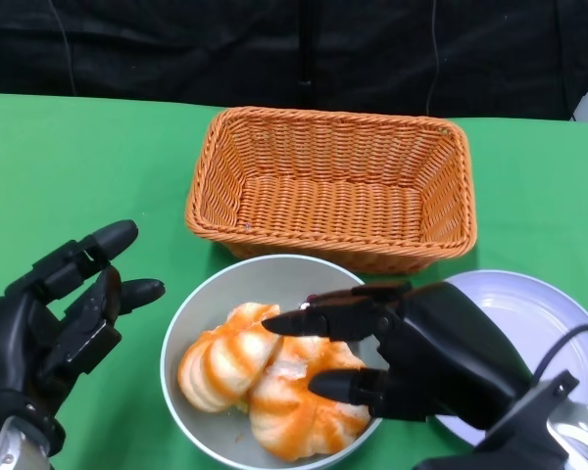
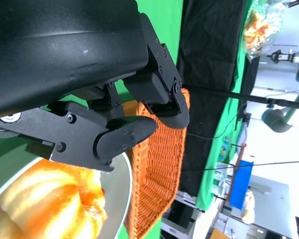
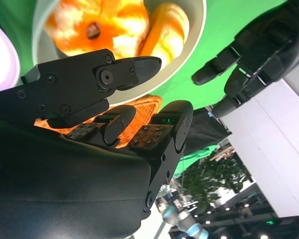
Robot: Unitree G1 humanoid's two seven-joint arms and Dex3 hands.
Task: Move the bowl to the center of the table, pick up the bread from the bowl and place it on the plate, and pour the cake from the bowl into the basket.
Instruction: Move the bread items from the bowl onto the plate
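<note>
Your right robot hand [image 1: 402, 357], fingers apart and empty, is hovering over the grey round bowl [image 1: 191, 323] at lower centre, where the soft, light orange-striped bread [image 1: 225, 362] is lying; pinch its plump middle gently.

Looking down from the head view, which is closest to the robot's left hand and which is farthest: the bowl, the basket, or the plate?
From the left hand, at the lower left:
1. The bowl, just beside the hand toward the table's middle, holding the pastries.
2. The basket, farther back, behind the bowl.
3. The plate, farthest, on the far right side, partly behind the right hand.
</note>
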